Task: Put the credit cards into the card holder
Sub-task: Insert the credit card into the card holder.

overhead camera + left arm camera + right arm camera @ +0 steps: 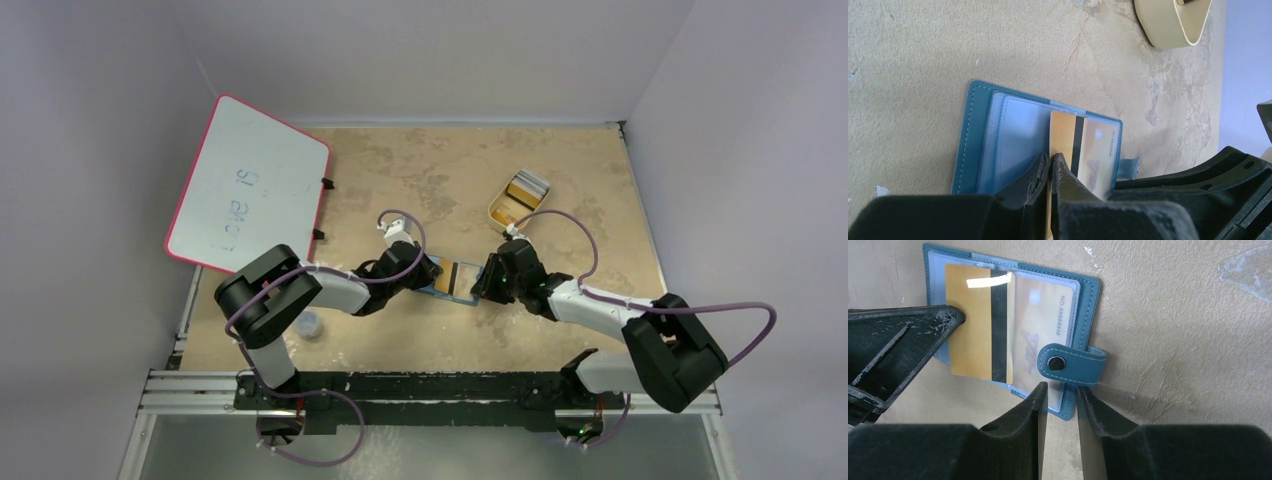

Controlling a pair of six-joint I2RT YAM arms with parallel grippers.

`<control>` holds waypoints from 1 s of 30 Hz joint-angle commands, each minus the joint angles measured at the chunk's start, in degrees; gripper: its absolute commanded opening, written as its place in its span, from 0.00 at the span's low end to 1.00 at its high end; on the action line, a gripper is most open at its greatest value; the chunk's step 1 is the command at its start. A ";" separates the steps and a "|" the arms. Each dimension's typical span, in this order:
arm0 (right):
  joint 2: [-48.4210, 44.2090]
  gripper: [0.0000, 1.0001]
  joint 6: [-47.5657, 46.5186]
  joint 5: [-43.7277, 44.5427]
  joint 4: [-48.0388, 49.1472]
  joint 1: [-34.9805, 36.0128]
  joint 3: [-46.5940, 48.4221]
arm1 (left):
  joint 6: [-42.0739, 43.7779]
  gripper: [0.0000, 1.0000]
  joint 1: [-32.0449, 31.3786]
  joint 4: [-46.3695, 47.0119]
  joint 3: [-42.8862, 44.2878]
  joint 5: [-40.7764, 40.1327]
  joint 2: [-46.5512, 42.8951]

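The blue card holder (457, 279) lies open on the table between both grippers, its clear pockets (1013, 140) facing up. My left gripper (1050, 159) is shut on the edge of an orange card with a dark stripe (1064, 132), held against the holder's right pocket. A pale yellow card face (1040, 325) shows through that pocket; I cannot tell if it is the same card. My right gripper (1062, 392) stands a narrow gap apart over the holder's corner beside the snap strap (1070, 362). More cards (527, 186) sit in the beige tray.
The beige oval tray (500, 212) stands behind the right gripper and shows in the left wrist view (1173, 25). A pink-rimmed whiteboard (248, 190) leans at the back left. A small clear cup (310, 325) sits by the left arm's base.
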 commanded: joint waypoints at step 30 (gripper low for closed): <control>1.21 0.29 0.26 -2.37 -0.60 0.61 -1.50 | 18.81 0.00 -0.45 -25.38 12.38 -1.39 -1.33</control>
